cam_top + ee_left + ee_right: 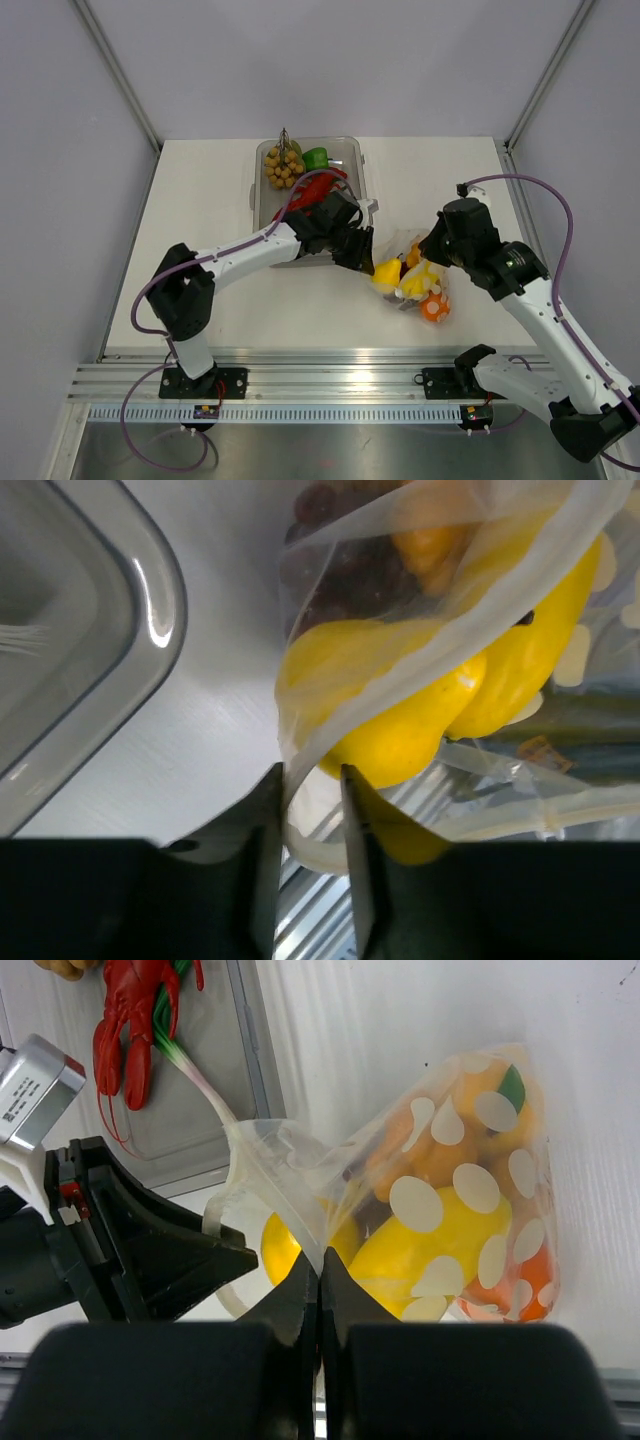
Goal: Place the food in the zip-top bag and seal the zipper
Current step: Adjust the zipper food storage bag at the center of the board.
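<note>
Left claw (310, 780) stands almost closed. The thick rim of the bag (470, 1210) fills the gap between its fingers, so I judge that it pinches the zipper (460, 620) strip there. Right claw (320, 1265) is closed completely on a thin fold of the same mouth, near the left one. The bag lies on the counter (200, 750) beside the tray (355, 150), between the two claws. It is full of food (400, 740): yellow pieces at the mouth, orange ones deeper.

The step in hand seems to be the sealing. To do it well, the right claw should serve as a fixed anchor and hold the strip stretched. The left one should then move along the strip, away from the anchor, with a light and even pinch. Both lips must be together between the fingers; if only one lip is caught, nothing will lock. The yellow piece bulges very near the mouth and may push the lips apart, so the rim should first be lifted a little away from it. Pull slowly, because the film is soft and can slip out.
</note>
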Robot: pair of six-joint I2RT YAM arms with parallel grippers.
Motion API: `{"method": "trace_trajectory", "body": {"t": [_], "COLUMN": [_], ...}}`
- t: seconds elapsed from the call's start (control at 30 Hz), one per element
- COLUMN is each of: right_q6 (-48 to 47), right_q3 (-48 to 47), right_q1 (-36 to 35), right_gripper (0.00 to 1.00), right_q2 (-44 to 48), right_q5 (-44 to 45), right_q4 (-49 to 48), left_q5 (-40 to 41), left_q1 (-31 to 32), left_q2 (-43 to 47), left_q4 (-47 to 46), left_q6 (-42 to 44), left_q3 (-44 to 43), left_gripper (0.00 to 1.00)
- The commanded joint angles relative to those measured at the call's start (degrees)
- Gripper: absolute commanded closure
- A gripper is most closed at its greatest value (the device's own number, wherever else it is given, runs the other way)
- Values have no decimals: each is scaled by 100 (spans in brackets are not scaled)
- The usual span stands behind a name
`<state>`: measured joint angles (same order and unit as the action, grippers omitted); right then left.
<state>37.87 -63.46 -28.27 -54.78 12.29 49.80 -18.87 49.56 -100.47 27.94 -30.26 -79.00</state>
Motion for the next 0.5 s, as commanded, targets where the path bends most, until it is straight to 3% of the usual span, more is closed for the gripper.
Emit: {"method": "trace_trajectory", "body": {"t": [0.0,0.03,0.1,0.13,0.3,0.47], "right_q6": [-121,-226,-367,-594,-1044,-1159], "right_q3": [-43,-70,-166,-201,-597,-501], "right_q1": [23,6,15,23,23,15], "right_gripper": [100,100,98,88,64,30], "right_q2": [-41,-128,-234,-400,-920,-411], "right_q5": [-78,-87,-78,-104,-202,36], "right_q4": [-172,-164,-199,-208,82,47], "left_q5": [-704,-801,-1160,-1267,-1576,-1303], "left_q1": [1,1,1,1,62,54], "left_q2": [-43,9,62,97,18,-201], "left_q4": [-728,-790,-1070,-1194,-1871,-2021], "left_q6": [-225,-278,-454,-541,-1244,-1754], "left_q3": [-221,-238,-247,-256,-537,-818], "left_gripper": [77,90,99,100,100,100]}}
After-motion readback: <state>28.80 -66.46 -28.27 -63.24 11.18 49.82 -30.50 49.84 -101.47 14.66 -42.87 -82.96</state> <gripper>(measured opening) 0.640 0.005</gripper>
